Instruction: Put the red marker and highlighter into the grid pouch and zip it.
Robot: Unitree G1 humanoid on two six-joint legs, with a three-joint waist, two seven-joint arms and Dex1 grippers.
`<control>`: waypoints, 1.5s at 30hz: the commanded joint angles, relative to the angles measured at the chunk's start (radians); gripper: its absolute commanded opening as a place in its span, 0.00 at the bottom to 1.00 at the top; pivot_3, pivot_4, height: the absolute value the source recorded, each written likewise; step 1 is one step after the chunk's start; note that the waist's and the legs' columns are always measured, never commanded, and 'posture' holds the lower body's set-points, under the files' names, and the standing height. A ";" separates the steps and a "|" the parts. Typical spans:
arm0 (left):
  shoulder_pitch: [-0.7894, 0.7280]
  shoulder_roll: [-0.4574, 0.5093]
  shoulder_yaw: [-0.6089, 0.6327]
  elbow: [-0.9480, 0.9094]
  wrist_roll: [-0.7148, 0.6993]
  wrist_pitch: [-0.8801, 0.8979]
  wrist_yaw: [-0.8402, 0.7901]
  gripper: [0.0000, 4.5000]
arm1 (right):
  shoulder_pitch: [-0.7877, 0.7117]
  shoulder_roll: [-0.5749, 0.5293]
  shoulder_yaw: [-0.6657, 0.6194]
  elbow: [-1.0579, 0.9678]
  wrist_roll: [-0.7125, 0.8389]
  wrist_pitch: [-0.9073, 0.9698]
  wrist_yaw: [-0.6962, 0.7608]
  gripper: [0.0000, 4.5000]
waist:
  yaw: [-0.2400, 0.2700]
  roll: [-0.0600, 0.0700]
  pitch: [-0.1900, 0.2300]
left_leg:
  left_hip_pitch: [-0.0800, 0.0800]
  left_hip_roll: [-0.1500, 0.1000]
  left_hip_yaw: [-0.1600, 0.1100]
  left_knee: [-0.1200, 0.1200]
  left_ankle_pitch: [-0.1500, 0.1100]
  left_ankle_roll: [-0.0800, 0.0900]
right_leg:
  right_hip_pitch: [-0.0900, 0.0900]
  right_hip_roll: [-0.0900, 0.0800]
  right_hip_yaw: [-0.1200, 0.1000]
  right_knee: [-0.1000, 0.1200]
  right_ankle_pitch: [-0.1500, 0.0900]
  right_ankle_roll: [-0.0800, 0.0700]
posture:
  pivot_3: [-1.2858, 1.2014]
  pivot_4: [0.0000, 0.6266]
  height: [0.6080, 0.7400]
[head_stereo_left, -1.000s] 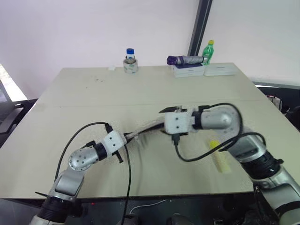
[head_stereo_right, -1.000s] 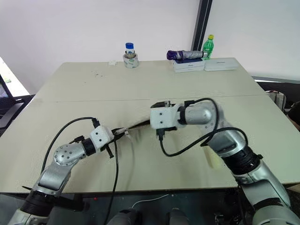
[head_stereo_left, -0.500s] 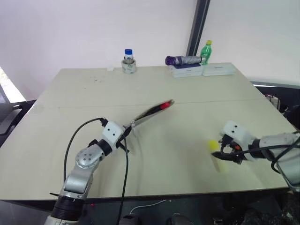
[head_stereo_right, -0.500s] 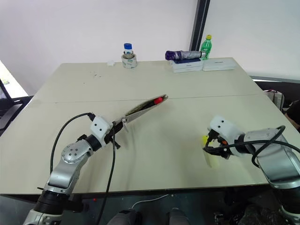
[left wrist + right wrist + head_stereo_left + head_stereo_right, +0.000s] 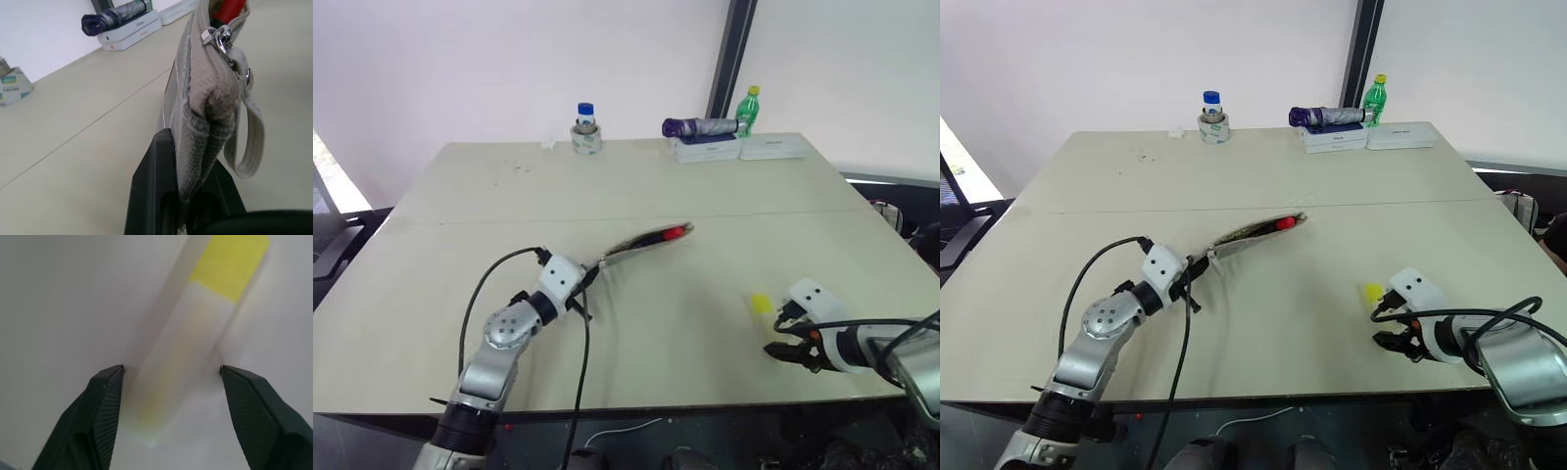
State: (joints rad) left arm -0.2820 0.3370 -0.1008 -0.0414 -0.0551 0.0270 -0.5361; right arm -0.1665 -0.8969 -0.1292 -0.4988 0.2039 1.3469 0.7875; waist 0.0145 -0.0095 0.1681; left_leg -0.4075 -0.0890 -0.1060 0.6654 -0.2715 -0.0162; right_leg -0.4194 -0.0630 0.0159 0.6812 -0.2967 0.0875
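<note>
Left gripper (image 5: 195,196) fingers clamped on one end of the grid pouch (image 5: 641,241), held above the tabletop (image 5: 607,186) mid-table. Red marker (image 5: 674,233) pokes out of the pouch's far open end. Right gripper (image 5: 168,374) fingers apart, straddling the highlighter (image 5: 195,328), which lies flat on the tabletop near its right front edge.

A plain office or lab room: a wide beige desk (image 5: 509,186) against bare white walls (image 5: 460,59). Far beyond the left tool (image 5: 590,278), at the desk's back edge, sit white boxes (image 5: 707,147), a folded umbrella (image 5: 697,125), a green bottle (image 5: 748,108) and a tape roll (image 5: 586,141).
</note>
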 commanded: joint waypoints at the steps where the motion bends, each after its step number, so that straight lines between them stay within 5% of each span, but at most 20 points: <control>1: -0.003 0.004 0.011 -0.032 -0.010 -0.028 -0.004 0.00 | -0.050 -0.018 0.027 0.024 -0.002 -0.038 -0.046 0.33 | 0.000 0.000 0.000 | 0.000 0.000 0.000 0.000 0.000 0.000 | 0.000 0.000 0.000 0.000 0.000 0.000 | 0.52 0.24 1.00; 2: -0.002 0.006 0.013 -0.033 -0.010 -0.028 -0.004 0.00 | -0.064 -0.037 0.042 0.024 -0.008 -0.085 -0.042 0.20 | 0.000 0.000 0.000 | 0.000 0.000 0.000 0.000 0.000 0.000 | 0.000 0.000 0.000 0.000 0.000 0.000 | 0.52 0.24 1.00; 3: -0.002 0.007 0.014 -0.033 -0.009 -0.028 -0.004 0.00 | -0.073 -0.055 0.054 0.021 -0.017 -0.145 -0.038 0.19 | -0.001 0.000 0.000 | 0.000 0.000 0.000 0.000 0.000 0.000 | 0.000 0.000 0.000 0.000 0.000 0.000 | 0.52 0.24 1.00; 10: -0.010 0.030 0.012 -0.027 0.001 -0.041 -0.013 0.00 | -0.224 -0.217 0.119 0.034 -0.060 -0.594 0.101 0.19 | -0.001 0.000 0.000 | 0.000 0.000 0.000 0.000 0.000 0.000 | 0.000 0.000 0.000 -0.001 0.000 0.000 | 0.52 0.24 1.00; 15: -0.016 0.055 -0.019 -0.012 0.035 -0.079 -0.038 0.00 | -0.411 -0.214 0.238 0.081 -0.142 -0.792 0.147 0.19 | -0.003 0.000 0.000 | 0.000 0.000 0.000 0.000 0.000 0.000 | -0.001 0.000 0.000 -0.001 0.000 0.000 | 0.52 0.24 1.00; 26: -0.022 0.041 -0.043 -0.022 0.049 -0.083 -0.030 0.00 | -0.539 -0.102 0.425 0.187 -0.326 -0.931 0.179 0.19 | -0.002 0.000 0.001 | -0.001 0.000 0.000 -0.001 0.001 -0.002 | -0.001 0.000 0.000 -0.001 0.000 0.000 | 0.52 0.24 1.00; 45: -0.056 0.071 -0.116 -0.058 0.095 -0.101 -0.096 0.00 | -0.573 -0.032 0.521 0.227 -0.585 -1.096 0.233 0.19 | -0.002 0.000 0.001 | -0.001 0.000 0.000 -0.001 0.003 -0.005 | -0.002 0.000 0.000 -0.001 0.000 0.000 | 0.52 0.24 1.00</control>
State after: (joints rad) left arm -0.3189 0.4112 -0.2048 -0.0441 0.0369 -0.0533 -0.6203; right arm -0.7033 -0.9354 0.3951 -0.2355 -0.3566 0.2742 1.0132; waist 0.0120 -0.0094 0.1686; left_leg -0.4085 -0.0890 -0.1058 0.6648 -0.2685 -0.0214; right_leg -0.4211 -0.0628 0.0159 0.6798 -0.2967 0.0875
